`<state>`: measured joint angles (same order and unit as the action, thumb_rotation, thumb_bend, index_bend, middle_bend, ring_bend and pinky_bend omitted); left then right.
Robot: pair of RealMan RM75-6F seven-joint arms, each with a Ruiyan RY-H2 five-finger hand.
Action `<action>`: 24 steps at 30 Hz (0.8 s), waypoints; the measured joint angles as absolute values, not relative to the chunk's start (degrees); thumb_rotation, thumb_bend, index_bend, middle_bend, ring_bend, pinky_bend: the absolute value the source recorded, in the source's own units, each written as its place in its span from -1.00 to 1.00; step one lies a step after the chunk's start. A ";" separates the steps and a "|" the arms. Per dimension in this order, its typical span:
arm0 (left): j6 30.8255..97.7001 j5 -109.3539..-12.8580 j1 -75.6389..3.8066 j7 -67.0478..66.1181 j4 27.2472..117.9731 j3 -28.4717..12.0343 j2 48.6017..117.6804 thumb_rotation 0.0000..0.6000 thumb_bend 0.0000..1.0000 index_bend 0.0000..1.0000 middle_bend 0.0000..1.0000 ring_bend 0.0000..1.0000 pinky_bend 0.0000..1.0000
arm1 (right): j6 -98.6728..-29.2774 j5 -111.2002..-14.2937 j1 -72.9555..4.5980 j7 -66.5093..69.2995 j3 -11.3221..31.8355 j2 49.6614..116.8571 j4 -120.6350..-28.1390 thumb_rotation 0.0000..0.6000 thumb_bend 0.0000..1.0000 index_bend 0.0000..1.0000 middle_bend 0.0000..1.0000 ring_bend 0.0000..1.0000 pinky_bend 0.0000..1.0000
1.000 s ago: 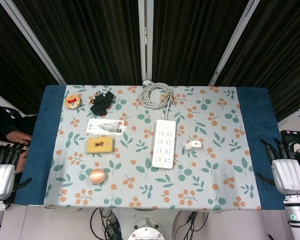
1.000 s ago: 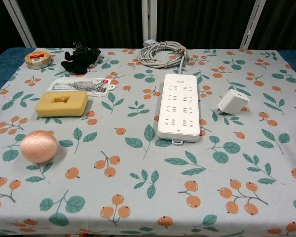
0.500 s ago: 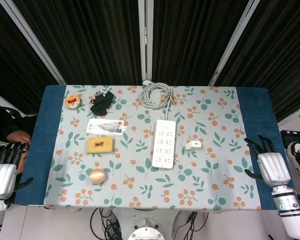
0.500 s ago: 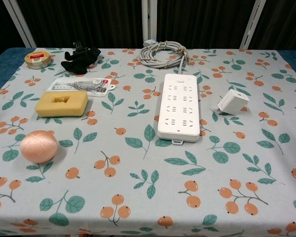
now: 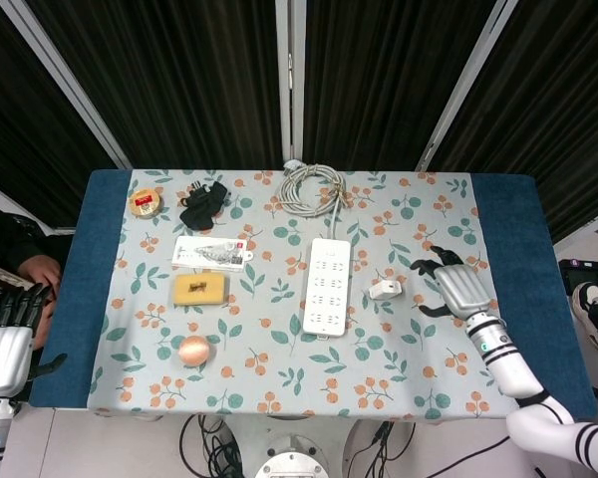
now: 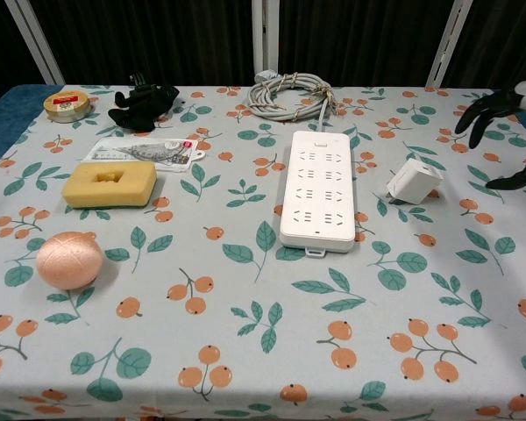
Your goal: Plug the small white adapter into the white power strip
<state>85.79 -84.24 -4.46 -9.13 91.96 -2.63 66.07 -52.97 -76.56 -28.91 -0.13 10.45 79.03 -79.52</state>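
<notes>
The small white adapter (image 5: 384, 289) (image 6: 414, 181) lies on the floral cloth just right of the white power strip (image 5: 326, 285) (image 6: 317, 189), apart from it. The strip lies lengthwise in the middle of the table, its coiled cable (image 5: 313, 187) (image 6: 287, 96) at the far end. My right hand (image 5: 456, 284) (image 6: 500, 123) moves, open, a short way right of the adapter, fingers spread and pointing toward it, touching nothing. My left hand (image 5: 5, 339) stays open off the table's left edge, unseen in the chest view.
On the left half of the cloth lie a yellow sponge (image 5: 198, 290), a pink ball (image 5: 193, 350), a flat packet (image 5: 211, 252), a black clip (image 5: 203, 204) and a round tin (image 5: 146, 202). A person's hand (image 5: 42, 269) shows beyond the left edge.
My right hand has swung from beyond the table's right edge in over the cloth, still moving toward the adapter. The left hand and all objects have stayed put.
</notes>
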 measured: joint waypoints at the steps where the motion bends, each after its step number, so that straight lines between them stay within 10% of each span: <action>1: 85.65 -84.07 -4.47 -9.05 91.87 -2.65 66.10 1.00 -1.00 -0.91 -0.92 -1.00 -1.00 | -52.45 -76.34 -29.47 0.02 10.50 79.91 -78.63 1.00 -0.79 -0.33 -0.25 -0.81 -0.71; 24: 84.97 -83.50 -4.64 -7.92 91.69 -2.70 65.64 1.00 -1.00 -0.91 -0.92 -1.00 -1.00 | -50.81 -78.31 -35.46 6.87 9.37 89.95 -66.25 1.00 -0.51 0.03 0.00 -0.58 -0.60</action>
